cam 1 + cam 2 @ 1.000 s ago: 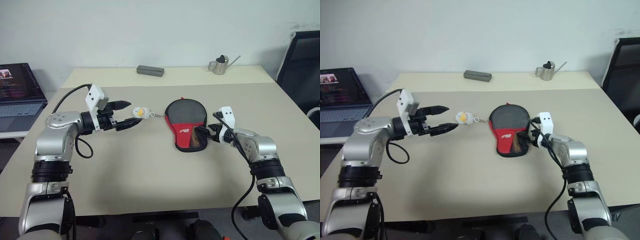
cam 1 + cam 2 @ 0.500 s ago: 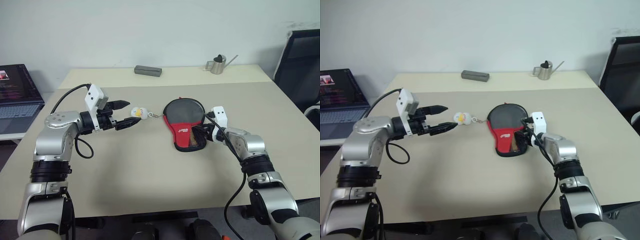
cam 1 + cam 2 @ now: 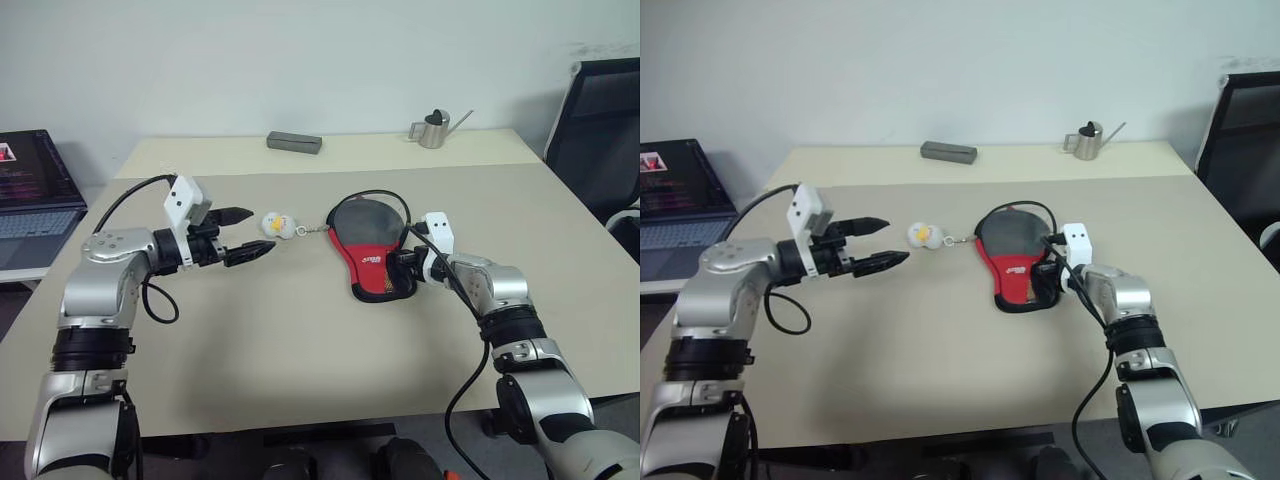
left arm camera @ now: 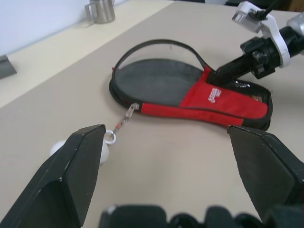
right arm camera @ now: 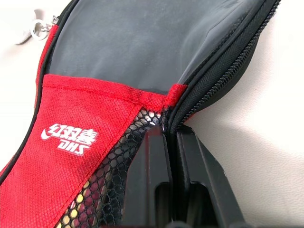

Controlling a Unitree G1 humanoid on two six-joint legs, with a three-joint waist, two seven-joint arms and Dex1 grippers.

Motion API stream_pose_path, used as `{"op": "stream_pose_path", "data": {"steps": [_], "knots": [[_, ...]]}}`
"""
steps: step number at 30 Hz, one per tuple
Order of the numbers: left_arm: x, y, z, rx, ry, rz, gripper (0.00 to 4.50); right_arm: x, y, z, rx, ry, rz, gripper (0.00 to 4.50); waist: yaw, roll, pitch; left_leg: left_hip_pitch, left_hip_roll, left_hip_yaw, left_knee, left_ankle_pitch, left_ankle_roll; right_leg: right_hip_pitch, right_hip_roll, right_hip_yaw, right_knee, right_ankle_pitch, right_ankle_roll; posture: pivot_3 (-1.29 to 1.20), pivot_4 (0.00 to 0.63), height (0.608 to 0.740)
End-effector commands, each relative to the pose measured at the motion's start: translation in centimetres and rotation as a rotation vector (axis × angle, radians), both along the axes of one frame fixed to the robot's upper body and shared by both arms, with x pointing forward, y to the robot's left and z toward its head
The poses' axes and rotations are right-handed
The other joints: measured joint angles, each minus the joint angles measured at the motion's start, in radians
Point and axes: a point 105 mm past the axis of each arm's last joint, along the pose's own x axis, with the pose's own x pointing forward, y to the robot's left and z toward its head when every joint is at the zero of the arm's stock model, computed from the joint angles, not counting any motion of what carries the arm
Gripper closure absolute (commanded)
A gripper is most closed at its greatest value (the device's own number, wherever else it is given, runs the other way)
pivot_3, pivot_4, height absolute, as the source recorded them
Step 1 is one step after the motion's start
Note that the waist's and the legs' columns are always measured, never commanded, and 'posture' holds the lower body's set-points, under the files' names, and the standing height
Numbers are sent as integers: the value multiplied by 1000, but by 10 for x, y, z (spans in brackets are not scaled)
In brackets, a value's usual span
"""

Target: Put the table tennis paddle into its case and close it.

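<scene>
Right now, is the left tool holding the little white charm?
No, the left tool is open in the air, and the white charm lies on the table just past its tips, untouched.

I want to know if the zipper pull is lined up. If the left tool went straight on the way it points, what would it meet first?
Probably the white-yellow charm just beyond the open left tool, then the case; depth is unclear.

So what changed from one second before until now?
The right gripper shut on the case at its zipper edge, and the black rim there now arches up open. The left gripper stayed open beside the charm; the case did not shift.
</scene>
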Motion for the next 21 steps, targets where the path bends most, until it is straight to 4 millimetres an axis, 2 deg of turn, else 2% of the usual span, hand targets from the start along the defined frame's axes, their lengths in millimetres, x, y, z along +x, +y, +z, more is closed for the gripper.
{"op": "stream_pose_path", "data": {"steps": [1,4,11,21], "knots": [[-12,5,11,30,-40,-34,0,-3,-3,-2,13,27,-22,4477,0,0,0,0,0,0,0,0,0,0,0,0,0,0,0,0,150,740],[-25,12,-1,53,21,-64,0,-7,3,4,36,34,-8,4477,-1,1,0,0,0,0,0,0,0,0,0,0,0,0,0,0,150,740],[-51,1,-15,64,125,-177,0,-20,16,17,45,40,31,4477,1,1,1,-1,2,0,-1,0,0,-1,1,-1,-1,-1,-1,0,150,740],[-64,-14,-20,38,163,-237,0,-35,25,20,64,67,38,4477,-2,2,1,0,4,1,-1,0,0,-1,2,0,-1,-1,-2,0,150,740]]}}
